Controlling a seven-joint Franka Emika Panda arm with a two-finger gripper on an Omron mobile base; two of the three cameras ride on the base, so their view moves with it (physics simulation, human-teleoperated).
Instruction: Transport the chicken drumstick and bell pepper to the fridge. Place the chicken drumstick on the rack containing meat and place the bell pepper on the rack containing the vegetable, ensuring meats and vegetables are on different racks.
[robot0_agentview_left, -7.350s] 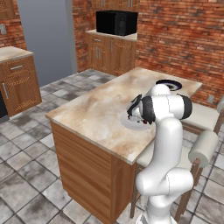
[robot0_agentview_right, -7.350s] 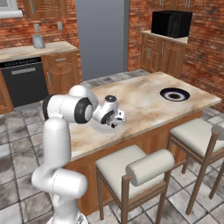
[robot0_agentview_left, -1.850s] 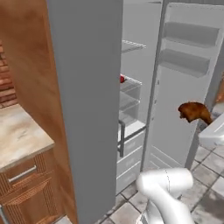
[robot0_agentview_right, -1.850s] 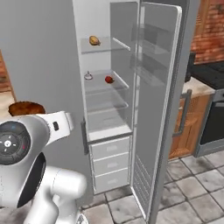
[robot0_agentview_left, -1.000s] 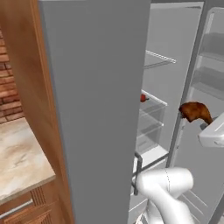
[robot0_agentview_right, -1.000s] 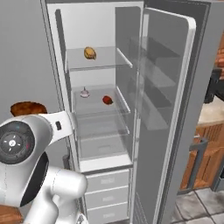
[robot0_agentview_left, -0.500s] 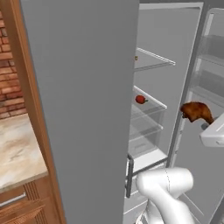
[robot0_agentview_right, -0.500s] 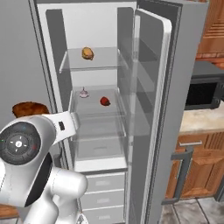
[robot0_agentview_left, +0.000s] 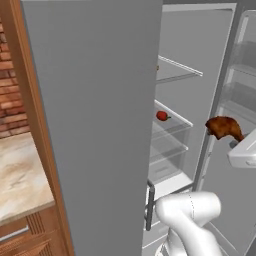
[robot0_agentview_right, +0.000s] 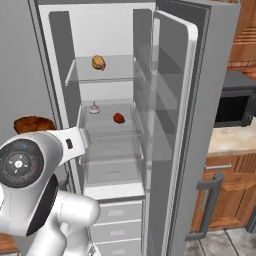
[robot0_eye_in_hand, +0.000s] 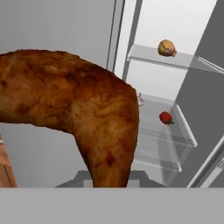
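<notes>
The chicken drumstick (robot0_agentview_left: 223, 127), glossy reddish-brown, hangs in front of the open fridge (robot0_agentview_right: 60, 60) with my gripper (robot0_agentview_left: 233, 143) shut on it; it covers the fingers in the hand view (robot0_eye_in_hand: 78, 105). It also peeks over my arm (robot0_agentview_right: 34, 124). The upper rack (robot0_agentview_right: 120, 75) carries a yellow-brown lump of food (robot0_agentview_right: 98, 62). On the middle rack (robot0_agentview_right: 107, 131) lie the red bell pepper (robot0_agentview_right: 118, 118) and a small pale garlic-like bulb (robot0_agentview_right: 94, 108). The drumstick is outside the fridge, left of and short of the shelves.
The fridge's right door (robot0_agentview_right: 175, 125) stands open with shelves on its inside. Its grey left side (robot0_agentview_left: 100, 125) blocks much of the left base view. White drawers (robot0_agentview_right: 117, 215) sit below the shelves. A microwave (robot0_agentview_right: 235, 105) and wooden cabinets (robot0_agentview_right: 225, 200) stand to the right.
The base has driven on, so the whole picture has shifted and the fridge interior looks barely nearer. The drumstick stays gripped in the same place relative to the arm.
</notes>
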